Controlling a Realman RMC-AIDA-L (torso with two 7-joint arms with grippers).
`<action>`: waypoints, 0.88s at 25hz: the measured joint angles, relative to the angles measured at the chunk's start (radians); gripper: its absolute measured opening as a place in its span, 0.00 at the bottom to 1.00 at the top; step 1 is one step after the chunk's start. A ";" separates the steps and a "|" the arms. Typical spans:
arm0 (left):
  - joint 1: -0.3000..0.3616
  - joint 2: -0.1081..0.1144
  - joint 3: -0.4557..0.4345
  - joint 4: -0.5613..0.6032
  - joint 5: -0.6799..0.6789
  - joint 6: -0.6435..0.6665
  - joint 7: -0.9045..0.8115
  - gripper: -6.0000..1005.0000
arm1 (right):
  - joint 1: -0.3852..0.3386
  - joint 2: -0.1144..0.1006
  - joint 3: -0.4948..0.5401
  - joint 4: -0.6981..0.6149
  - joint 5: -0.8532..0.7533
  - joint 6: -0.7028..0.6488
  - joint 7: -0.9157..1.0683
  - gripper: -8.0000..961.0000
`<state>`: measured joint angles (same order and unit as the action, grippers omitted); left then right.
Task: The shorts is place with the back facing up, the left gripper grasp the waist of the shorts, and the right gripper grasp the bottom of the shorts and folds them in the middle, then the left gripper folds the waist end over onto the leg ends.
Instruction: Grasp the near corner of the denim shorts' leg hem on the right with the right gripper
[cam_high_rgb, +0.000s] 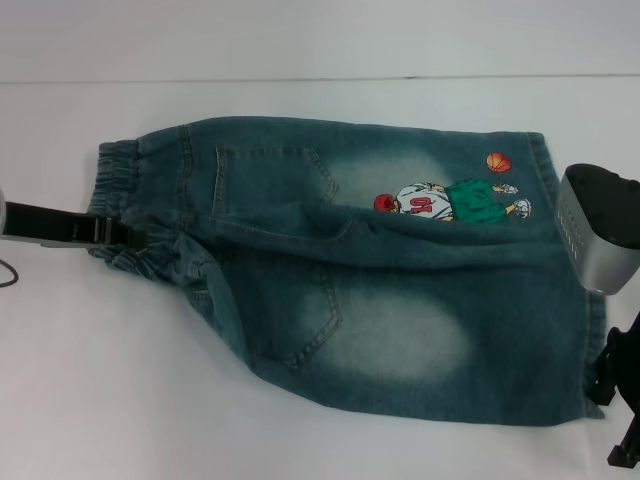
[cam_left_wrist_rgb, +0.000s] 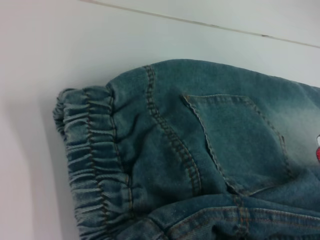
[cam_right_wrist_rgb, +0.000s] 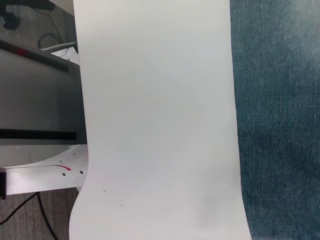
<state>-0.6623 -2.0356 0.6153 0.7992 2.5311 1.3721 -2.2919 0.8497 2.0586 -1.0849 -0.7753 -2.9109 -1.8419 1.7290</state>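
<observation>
Blue denim shorts (cam_high_rgb: 400, 300) lie flat on the white table, back pockets up, with a basketball-player patch (cam_high_rgb: 455, 200) on the far leg. The elastic waist (cam_high_rgb: 125, 170) points left and the leg ends (cam_high_rgb: 560, 300) point right. My left gripper (cam_high_rgb: 118, 236) reaches in from the left and lies over the middle of the waistband, where the fabric bunches around its tip. The left wrist view shows the gathered waist (cam_left_wrist_rgb: 95, 165) and a back pocket (cam_left_wrist_rgb: 240, 140) close up. My right gripper (cam_high_rgb: 612, 410) sits at the right edge, beside the near leg hem (cam_right_wrist_rgb: 237, 125).
The white table (cam_high_rgb: 120, 400) extends around the shorts on all sides. In the right wrist view the table edge (cam_right_wrist_rgb: 80, 125) shows, with floor, cables and grey equipment beyond it. The right arm's silver wrist housing (cam_high_rgb: 590, 235) hangs over the far leg hem.
</observation>
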 joint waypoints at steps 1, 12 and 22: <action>0.001 0.000 0.001 0.000 0.000 -0.002 0.000 0.05 | 0.000 0.000 0.000 0.000 0.002 0.000 0.000 0.78; 0.003 0.000 0.001 -0.014 0.000 -0.010 0.010 0.05 | 0.003 0.001 0.005 -0.017 0.041 0.011 -0.019 0.76; 0.004 0.000 -0.003 -0.015 0.000 -0.014 0.013 0.05 | 0.003 0.020 0.006 -0.018 0.041 0.052 -0.040 0.68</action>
<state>-0.6580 -2.0356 0.6126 0.7846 2.5310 1.3586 -2.2791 0.8530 2.0784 -1.0789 -0.7931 -2.8700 -1.7896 1.6888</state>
